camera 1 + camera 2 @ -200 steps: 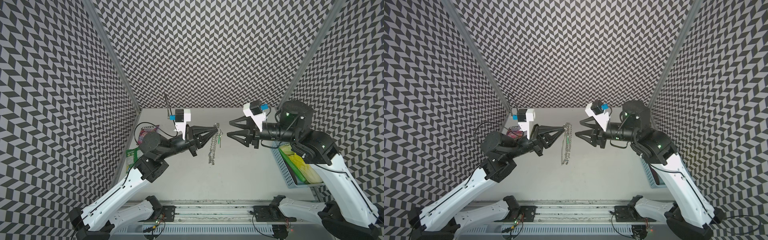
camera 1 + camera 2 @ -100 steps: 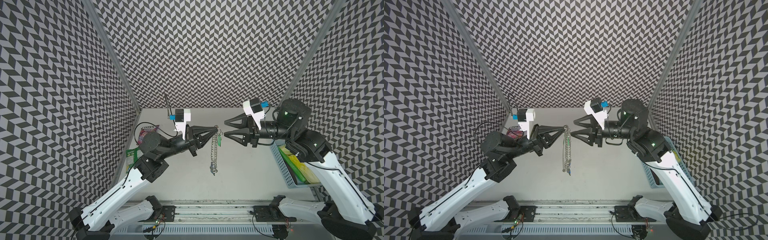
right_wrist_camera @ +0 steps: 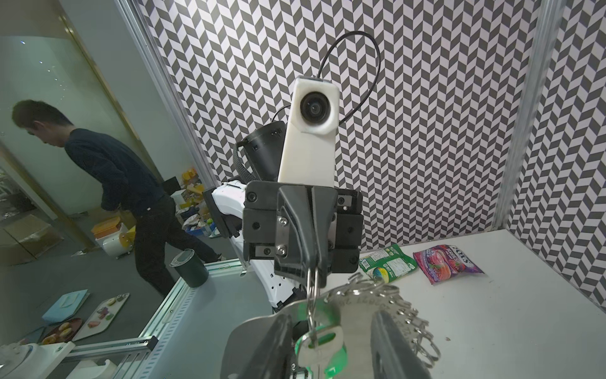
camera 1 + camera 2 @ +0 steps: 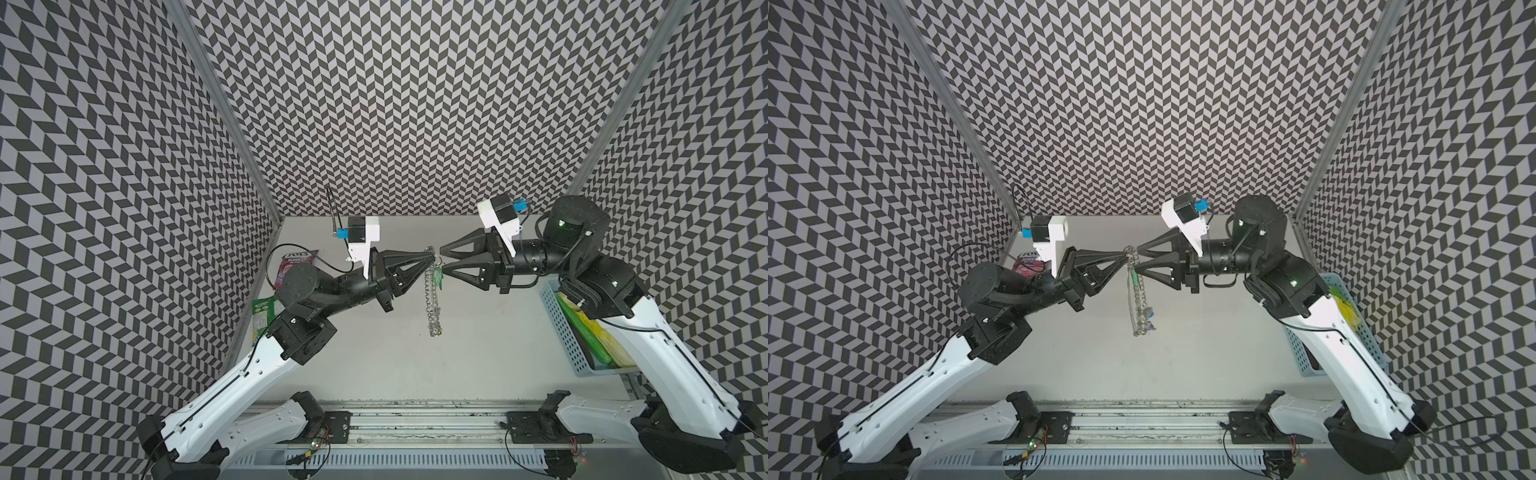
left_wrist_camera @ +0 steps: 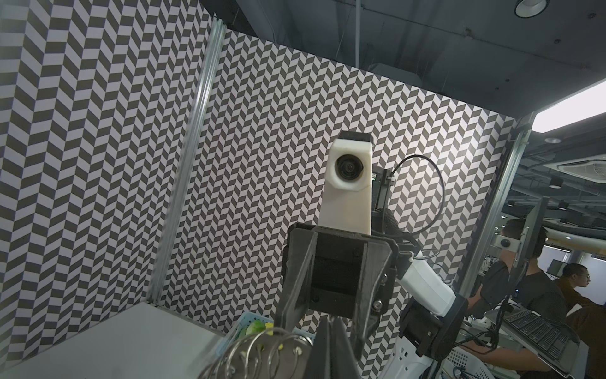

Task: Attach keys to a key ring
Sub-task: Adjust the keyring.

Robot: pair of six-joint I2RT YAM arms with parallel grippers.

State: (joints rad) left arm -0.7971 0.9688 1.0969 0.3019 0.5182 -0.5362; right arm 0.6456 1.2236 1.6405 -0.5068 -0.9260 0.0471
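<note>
In both top views the key ring (image 4: 432,299) (image 4: 1139,301), a gray plate fringed with wire rings, hangs edge-on above the table's middle. My left gripper (image 4: 431,258) (image 4: 1126,258) (image 5: 331,344) (image 3: 311,279) is shut on a wire ring at its top end. The silver key (image 3: 316,344) with its green tag (image 3: 339,356) (image 4: 436,277) dangles from that ring against the plate (image 3: 357,320). My right gripper (image 4: 443,261) (image 4: 1138,262) (image 3: 331,347) faces the left one, open, one finger (image 3: 272,344) on each side of the key, neither touching it.
A blue basket (image 4: 567,332) with yellow and green items stands at the right edge. A purple snack packet (image 4: 297,264) (image 3: 446,262) and a green one (image 4: 262,309) (image 3: 387,264) lie at the left wall. A blue tag (image 4: 1148,313) hangs low on the plate.
My right gripper has moved left up to the key ring, its jaws narrowing around the key. The key ring has swung from slanted to hanging straight. The left gripper stays shut.
</note>
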